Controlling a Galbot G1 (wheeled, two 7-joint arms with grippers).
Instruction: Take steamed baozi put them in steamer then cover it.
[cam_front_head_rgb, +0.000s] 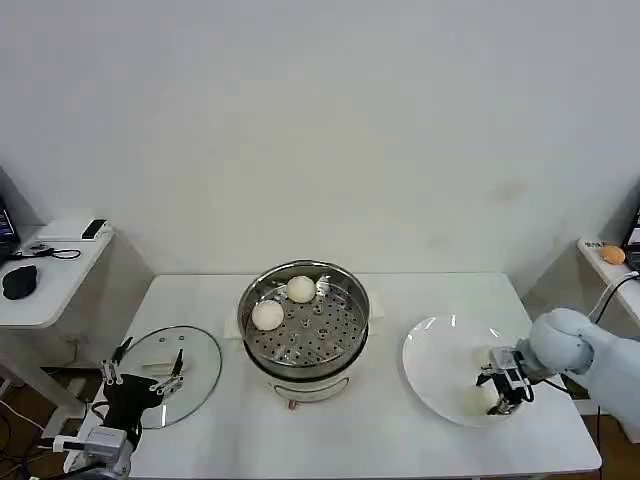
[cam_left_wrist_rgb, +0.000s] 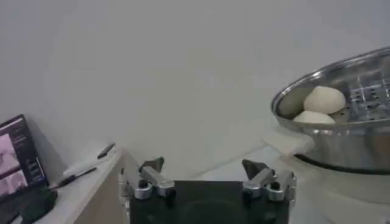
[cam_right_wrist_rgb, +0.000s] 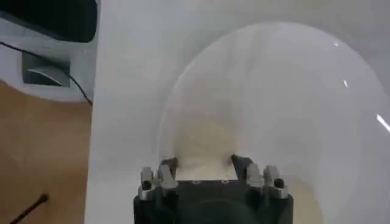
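Right gripper (cam_front_head_rgb: 499, 392): low over the white plate (cam_front_head_rgb: 435, 350), fingers closed on one steamed baozi (cam_right_wrist_rgb: 204, 146).
Left gripper (cam_front_head_rgb: 143, 380): released, parked above the glass lid (cam_front_head_rgb: 195, 352) at the table's left.
Steamer (cam_front_head_rgb: 345, 335): table centre, uncovered, two baozi (cam_front_head_rgb: 267, 315) (cam_front_head_rgb: 301, 289) on its perforated floor.

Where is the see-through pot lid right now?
The glass lid lies flat on the table's left side, beside the steamer, with the left gripper hovering over it.
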